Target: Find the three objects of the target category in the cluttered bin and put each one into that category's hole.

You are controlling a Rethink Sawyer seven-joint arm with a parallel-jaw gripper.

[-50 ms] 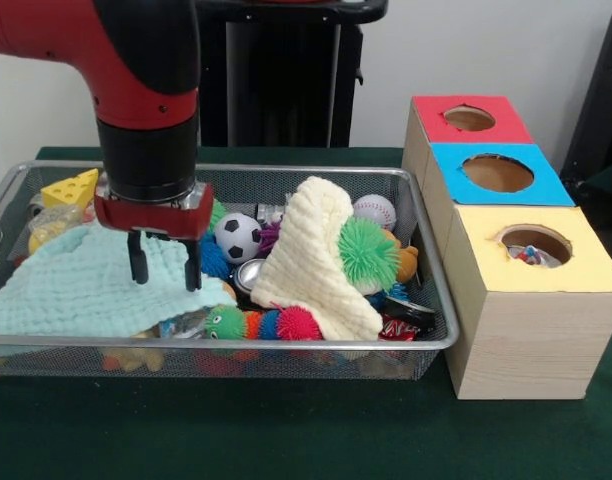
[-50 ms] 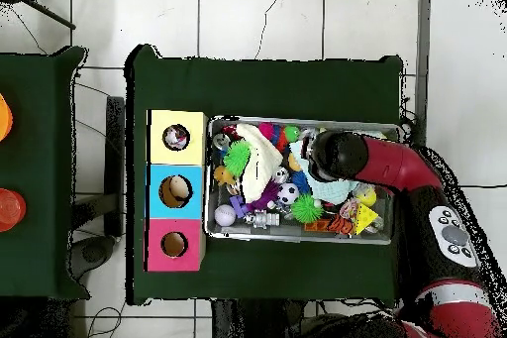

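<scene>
My gripper hangs open over the left half of the wire bin, its two black fingers just above a light green cloth, with nothing between them. In the overhead view the arm covers the gripper. To the right of the gripper lie a soccer ball, a cream cloth, a green spiky ball, a white baseball and a fuzzy caterpillar toy. Three boxes stand beside the bin: a red hole, a blue hole, and a yellow hole with small items inside.
A yellow cheese wedge sits in the bin's far left corner. A metal can lies by the cream cloth. The boxes stand along one short side of the bin on the green table.
</scene>
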